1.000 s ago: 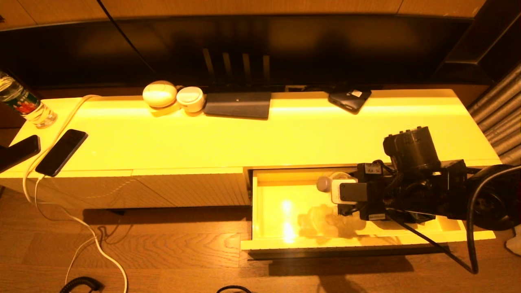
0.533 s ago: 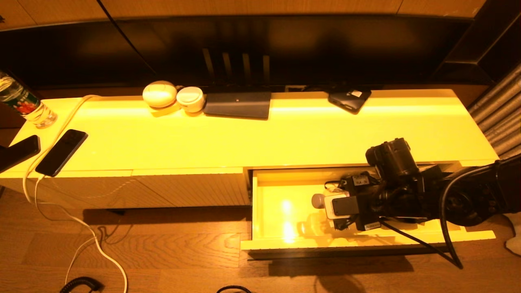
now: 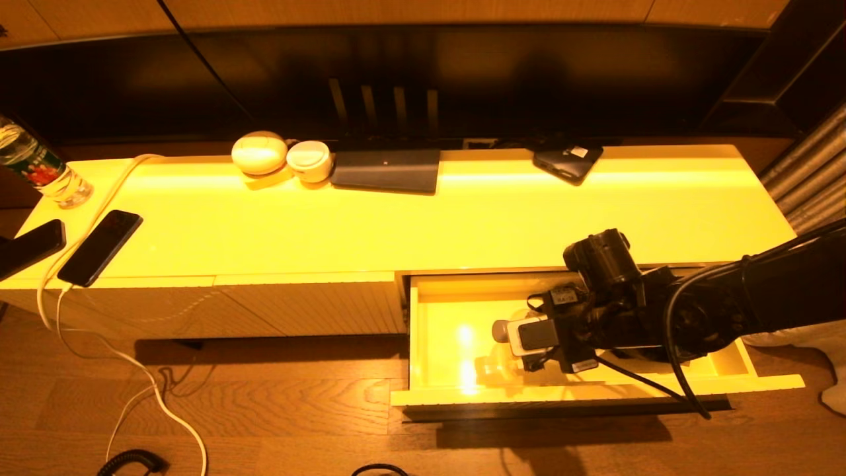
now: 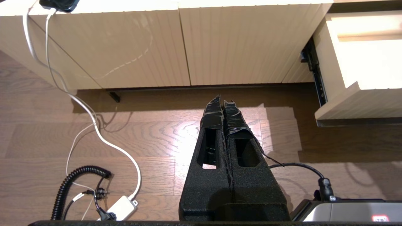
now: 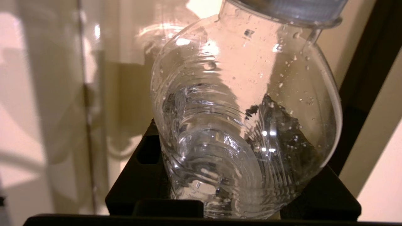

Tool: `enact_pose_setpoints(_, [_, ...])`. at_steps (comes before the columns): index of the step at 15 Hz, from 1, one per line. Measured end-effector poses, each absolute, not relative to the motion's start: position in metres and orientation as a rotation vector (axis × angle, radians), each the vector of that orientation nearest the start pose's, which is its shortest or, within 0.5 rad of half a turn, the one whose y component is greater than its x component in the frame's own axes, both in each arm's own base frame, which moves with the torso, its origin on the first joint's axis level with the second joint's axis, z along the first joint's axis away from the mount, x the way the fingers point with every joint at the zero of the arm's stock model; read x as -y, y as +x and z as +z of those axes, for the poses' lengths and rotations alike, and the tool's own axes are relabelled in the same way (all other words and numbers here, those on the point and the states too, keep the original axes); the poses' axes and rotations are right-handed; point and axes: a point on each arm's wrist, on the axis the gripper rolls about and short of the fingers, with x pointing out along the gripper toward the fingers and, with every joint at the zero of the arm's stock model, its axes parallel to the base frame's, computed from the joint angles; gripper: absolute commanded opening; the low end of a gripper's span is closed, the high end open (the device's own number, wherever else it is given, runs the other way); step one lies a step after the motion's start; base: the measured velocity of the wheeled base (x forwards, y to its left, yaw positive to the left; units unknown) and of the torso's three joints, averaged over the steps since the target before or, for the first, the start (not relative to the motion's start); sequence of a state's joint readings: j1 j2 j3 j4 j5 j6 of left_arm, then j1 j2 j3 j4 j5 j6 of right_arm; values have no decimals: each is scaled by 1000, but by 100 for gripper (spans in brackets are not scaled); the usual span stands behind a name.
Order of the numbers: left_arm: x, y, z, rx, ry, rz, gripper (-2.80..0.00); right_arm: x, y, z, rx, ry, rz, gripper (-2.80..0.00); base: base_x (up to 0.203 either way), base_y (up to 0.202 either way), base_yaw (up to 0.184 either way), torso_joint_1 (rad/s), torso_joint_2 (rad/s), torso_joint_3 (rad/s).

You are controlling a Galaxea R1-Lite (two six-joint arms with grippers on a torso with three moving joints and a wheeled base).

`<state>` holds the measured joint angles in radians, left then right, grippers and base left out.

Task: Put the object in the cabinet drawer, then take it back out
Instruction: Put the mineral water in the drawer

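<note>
Clear plastic water bottle (image 5: 238, 125), capped, empty but for a few droplets, pinched between the dark fingers of the right gripper (image 3: 512, 344) and carried just above the glossy floor of the cabinet drawer (image 3: 449, 390). Seen through the right wrist view: bottle body filling the frame, squeezed between the pads, cap (image 5: 289, 9) pointing away from the wrist. From the head view: grey cap (image 3: 500, 330) sticking out past the gripper toward the middle of the drawer, a pale reflection of the bottle on the drawer floor below it. Impossible to tell whether the bottle touches the floor yet.

Drawer pulled well out from the right half of the cabinet (image 3: 396, 225), its front edge nearest the robot, inside otherwise bare. Right arm reaching in over the drawer's right end.

Left gripper (image 4: 223, 108) parked low over the wooden floor (image 4: 125, 144), in front of the shut ribbed panels, fingers pressed together, holding nothing.

On the cabinet top, well apart from the work: two phones (image 3: 99, 246) at the left end with a white cable, another bottle (image 3: 39, 168) at the far left corner, two round white things, a dark flat pad.

Step in hand, judged: placing, the first half of the task. Next move calls for lowering until the bottle rests on the drawer floor, then spreading the fingers and backing off without rolling it. Risk: a round bottle on a slick floor, likely to roll once released.
</note>
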<state>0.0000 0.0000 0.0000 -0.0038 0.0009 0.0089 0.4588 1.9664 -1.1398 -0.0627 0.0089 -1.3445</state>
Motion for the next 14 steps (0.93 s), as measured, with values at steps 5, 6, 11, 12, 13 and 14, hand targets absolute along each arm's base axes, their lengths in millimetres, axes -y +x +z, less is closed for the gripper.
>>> enact_pose_setpoints(5, [0, -23, 76, 4, 9, 2, -280, -174, 336, 132, -288, -1422, 875, 0, 0, 0, 0, 0, 0, 0])
enact_pose_setpoints(6, [0, -23, 76, 4, 9, 1, -280, -175, 336, 132, -286, -1422, 874, 0, 0, 0, 0, 0, 0, 0])
enact_pose_setpoints(11, [0, -23, 76, 4, 9, 1, -280, -175, 336, 139, -265, -1419, 863, 0, 0, 0, 0, 0, 0, 0])
enact_pose_setpoints(12, [0, -23, 76, 4, 9, 1, -280, -175, 335, 142, -260, -1419, 859, 0, 0, 0, 0, 0, 0, 0])
enact_pose_setpoints(13, [0, -23, 76, 4, 9, 1, -280, -175, 335, 144, -256, -1418, 856, 0, 0, 0, 0, 0, 0, 0])
enact_pose_setpoints(14, [0, -23, 76, 4, 9, 1, -280, -176, 335, 145, -250, -1418, 855, 0, 0, 0, 0, 0, 0, 0])
